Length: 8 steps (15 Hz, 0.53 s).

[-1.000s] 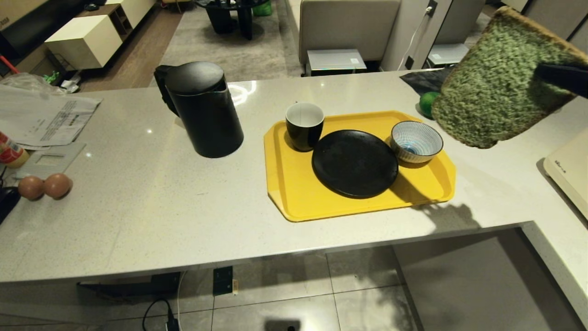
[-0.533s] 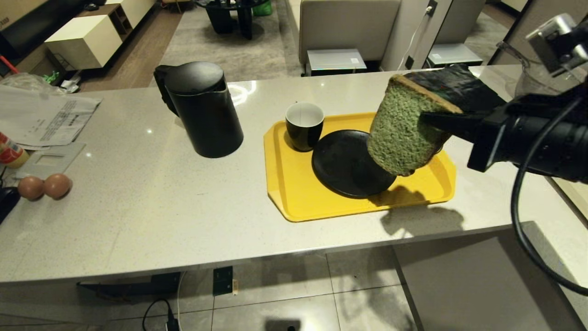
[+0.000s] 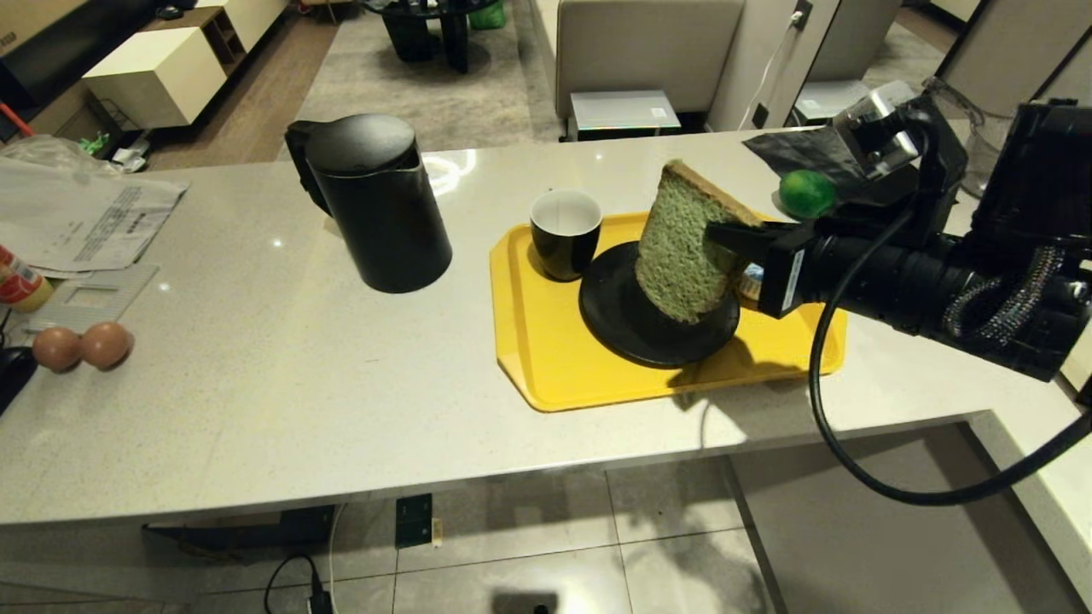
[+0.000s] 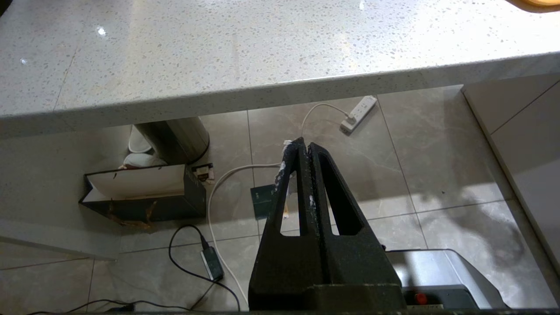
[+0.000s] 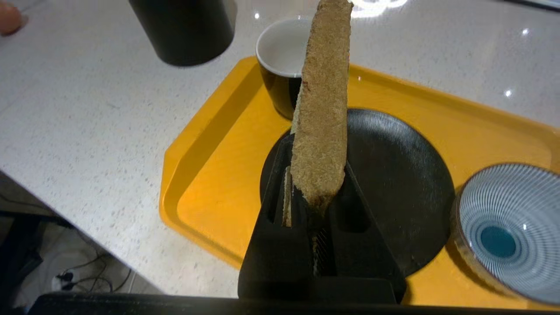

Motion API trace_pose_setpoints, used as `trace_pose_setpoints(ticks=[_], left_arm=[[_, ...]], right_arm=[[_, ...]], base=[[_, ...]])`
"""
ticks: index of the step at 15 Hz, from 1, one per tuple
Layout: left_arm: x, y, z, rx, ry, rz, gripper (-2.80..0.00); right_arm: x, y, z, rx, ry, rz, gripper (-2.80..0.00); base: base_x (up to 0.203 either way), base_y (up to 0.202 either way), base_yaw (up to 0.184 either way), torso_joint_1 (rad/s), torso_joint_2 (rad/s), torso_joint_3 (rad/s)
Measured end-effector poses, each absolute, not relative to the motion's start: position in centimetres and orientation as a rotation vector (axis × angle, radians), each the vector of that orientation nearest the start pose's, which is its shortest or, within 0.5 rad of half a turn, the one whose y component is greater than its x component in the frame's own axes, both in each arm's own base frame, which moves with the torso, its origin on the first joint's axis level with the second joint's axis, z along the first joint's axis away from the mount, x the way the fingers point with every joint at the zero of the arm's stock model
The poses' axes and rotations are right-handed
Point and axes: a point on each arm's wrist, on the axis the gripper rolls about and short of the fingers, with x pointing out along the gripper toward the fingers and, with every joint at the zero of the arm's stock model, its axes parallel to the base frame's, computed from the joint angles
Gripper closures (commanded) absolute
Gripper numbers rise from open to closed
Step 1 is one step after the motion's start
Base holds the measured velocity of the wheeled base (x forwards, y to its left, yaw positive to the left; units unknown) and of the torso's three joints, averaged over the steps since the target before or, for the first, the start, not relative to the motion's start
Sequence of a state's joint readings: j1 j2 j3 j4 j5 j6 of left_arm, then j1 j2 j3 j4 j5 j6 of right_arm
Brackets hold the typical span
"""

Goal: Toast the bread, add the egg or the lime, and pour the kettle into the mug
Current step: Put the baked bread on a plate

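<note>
Whereas a second ago it was held high at the right, the bread (image 3: 682, 247) is now carried edge-up over the black plate (image 3: 623, 328), clamped in the right gripper (image 3: 729, 239). Placement on the plate is judged imminent. The left gripper (image 4: 304, 151) is parked below the counter, fingers together.

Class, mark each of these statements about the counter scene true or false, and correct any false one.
1. The right gripper holds the bread above the black plate. True.
2. The mug stands off the yellow tray. False: it stands on the tray.
3. The lime lies in the striped bowl. False: it lies on the counter beyond the tray.
4. The kettle has its lid on. True.
</note>
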<state>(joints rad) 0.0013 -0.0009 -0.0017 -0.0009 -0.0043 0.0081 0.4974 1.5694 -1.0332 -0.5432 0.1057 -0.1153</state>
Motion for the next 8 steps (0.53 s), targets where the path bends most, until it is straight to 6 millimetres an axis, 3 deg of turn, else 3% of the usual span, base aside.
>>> trace_pose_setpoints(ticks=[8], left_arm=[[-2.3, 0.0, 7.6, 0.008, -0.003, -0.003, 0.00]], right_arm=[[28.2, 15.3, 26.0, -0.142, -0.090, 0.588, 0.00]], base=[[0.000, 0.000, 0.000, 0.000, 0.00, 0.000]])
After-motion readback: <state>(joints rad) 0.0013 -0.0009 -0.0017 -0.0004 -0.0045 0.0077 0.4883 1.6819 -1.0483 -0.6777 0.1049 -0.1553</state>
